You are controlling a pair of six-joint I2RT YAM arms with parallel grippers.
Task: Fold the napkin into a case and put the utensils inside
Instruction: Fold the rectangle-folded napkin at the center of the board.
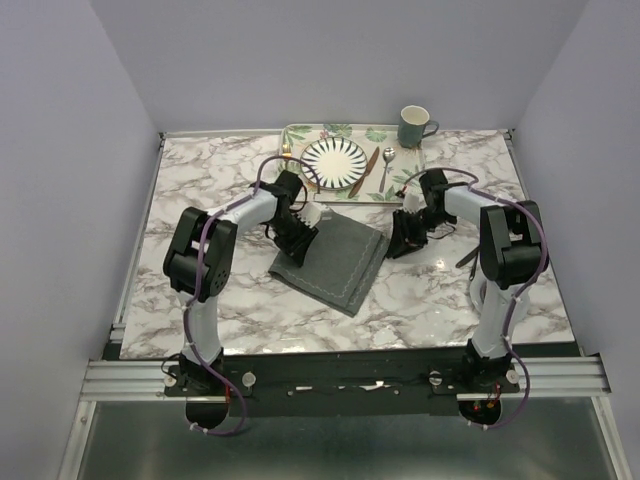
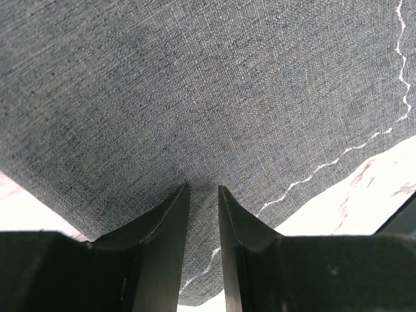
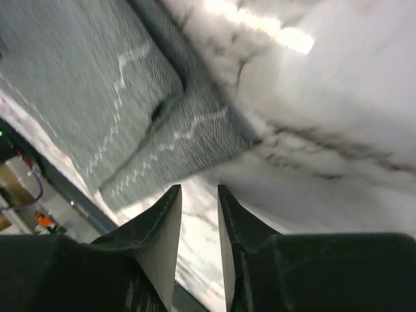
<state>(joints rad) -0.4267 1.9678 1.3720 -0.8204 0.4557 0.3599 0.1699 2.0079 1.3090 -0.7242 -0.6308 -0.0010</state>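
- The napkin (image 1: 330,262) is being cut off by the frame in the left wrist view, and the right wrist view is being slightly blurred, but some of the cloth's edges can be made out in both.
- The fork (image 1: 288,152) is being partly covered by the left arm's cable; only its gold end is being shown.
- From above, both sets of fingertips are being hidden by the grippers' own dark bodies.
- The napkin is being shown as dark grey woven cloth with a thin pale wavy stitch line, folded into layers. A doubled corner is being seen in the right wrist view.
- The table (image 1: 200,190) is being shown as glossy white marble with grey veins.
- The napkin is being kept flat at the table's middle, just in front of the leaf-patterned tray (image 1: 300,135). It is turned askew, with one corner toward the near edge. Its outline is nearly square, so a long axis is hard to tell.
- The knife (image 1: 368,167) and spoon (image 1: 386,168) are being left on the tray, right of the striped plate (image 1: 335,160), lying roughly far to near.
- The left gripper (image 2: 203,188) is being held at the napkin's far left edge, with cloth in the narrow gap between its fingers (image 2: 170,221); whether it is pinched cannot be told.
- The right gripper (image 3: 198,188) is being held just short of the napkin's right corner, jaws slightly parted over bare marble.
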